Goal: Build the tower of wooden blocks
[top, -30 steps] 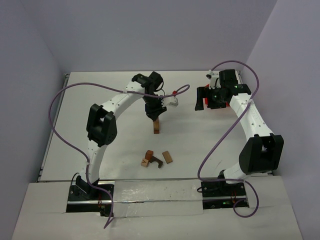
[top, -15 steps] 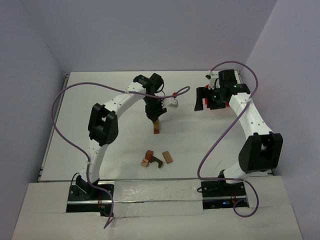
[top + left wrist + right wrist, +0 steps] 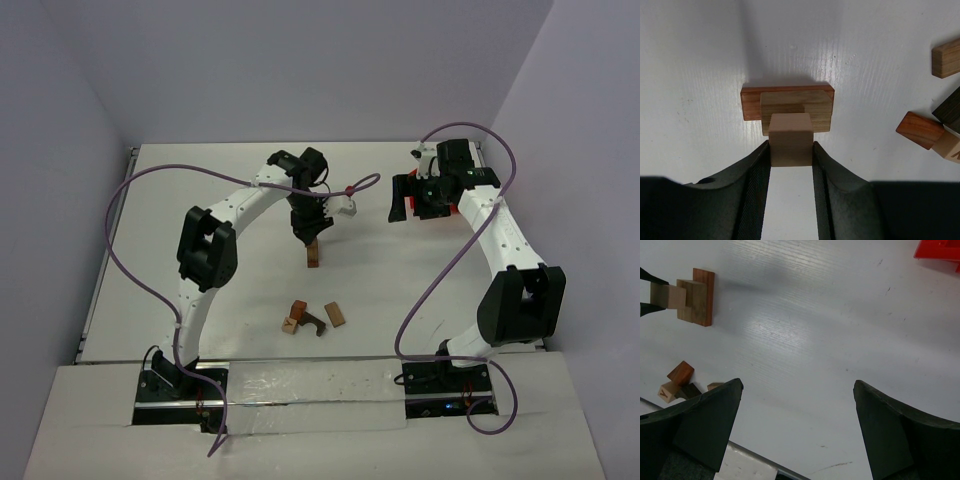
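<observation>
snugly inside left claw [image 3: 791,149]: tan cube [image 3: 791,131] atop tower [image 3: 788,101]

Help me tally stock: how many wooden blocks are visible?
7. Three form the tower: reddish base, tan middle, pale cube in the left gripper. Four lie loose in a cluster: reddish block, marked cube, dark piece, tan bar. More may be hidden.

The left arm [image 3: 205,250] arches up from its base and forward, its wrist bent so the left gripper [image 3: 310,232] points straight down; its fingers [image 3: 757,172] press against both sides of a tan cube [image 3: 791,140]; the right arm [image 3: 500,235] stretches toward the far right, elbow low near its base; the right gripper [image 3: 797,385] hangs with jaws spread wide, holding nothing.
</observation>
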`<state>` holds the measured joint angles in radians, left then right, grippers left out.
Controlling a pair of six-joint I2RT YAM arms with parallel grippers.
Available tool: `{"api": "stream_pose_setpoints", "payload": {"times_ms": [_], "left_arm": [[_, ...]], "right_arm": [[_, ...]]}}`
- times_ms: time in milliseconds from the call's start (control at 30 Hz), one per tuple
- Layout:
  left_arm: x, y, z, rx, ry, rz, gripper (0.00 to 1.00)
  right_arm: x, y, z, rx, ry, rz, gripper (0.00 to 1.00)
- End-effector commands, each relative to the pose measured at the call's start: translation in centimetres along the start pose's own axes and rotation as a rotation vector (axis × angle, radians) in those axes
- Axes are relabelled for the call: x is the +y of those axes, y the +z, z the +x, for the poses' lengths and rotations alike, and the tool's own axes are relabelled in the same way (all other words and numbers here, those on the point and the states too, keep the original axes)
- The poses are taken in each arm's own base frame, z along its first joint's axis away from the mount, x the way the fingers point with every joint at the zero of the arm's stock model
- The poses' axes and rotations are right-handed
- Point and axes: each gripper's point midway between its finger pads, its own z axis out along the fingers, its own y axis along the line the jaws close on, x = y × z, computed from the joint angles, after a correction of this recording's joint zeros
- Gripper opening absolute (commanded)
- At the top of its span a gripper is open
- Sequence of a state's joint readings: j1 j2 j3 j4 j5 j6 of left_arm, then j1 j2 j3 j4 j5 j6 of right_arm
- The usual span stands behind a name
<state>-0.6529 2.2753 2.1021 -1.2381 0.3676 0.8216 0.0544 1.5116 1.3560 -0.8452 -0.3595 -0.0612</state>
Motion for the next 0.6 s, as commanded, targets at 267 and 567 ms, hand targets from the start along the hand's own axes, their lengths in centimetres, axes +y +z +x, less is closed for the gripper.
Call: {"api": "stream_pose_setpoints", "payload": {"times_ms": [267,567], "left_arm": [[0.45,-0.13,-1.34,-0.034,0.022,-0.004,0.45],[0.61,-0.08,-1.43,-0.035,0.02,-0.007,0.46]], "right_arm": [[0.15,-0.61,-1.46,-0.035,-0.012,-0.01,1.0],[0.18,-0.54,-1.21,-0.032,-0.013,-0.013,1.0]]}}
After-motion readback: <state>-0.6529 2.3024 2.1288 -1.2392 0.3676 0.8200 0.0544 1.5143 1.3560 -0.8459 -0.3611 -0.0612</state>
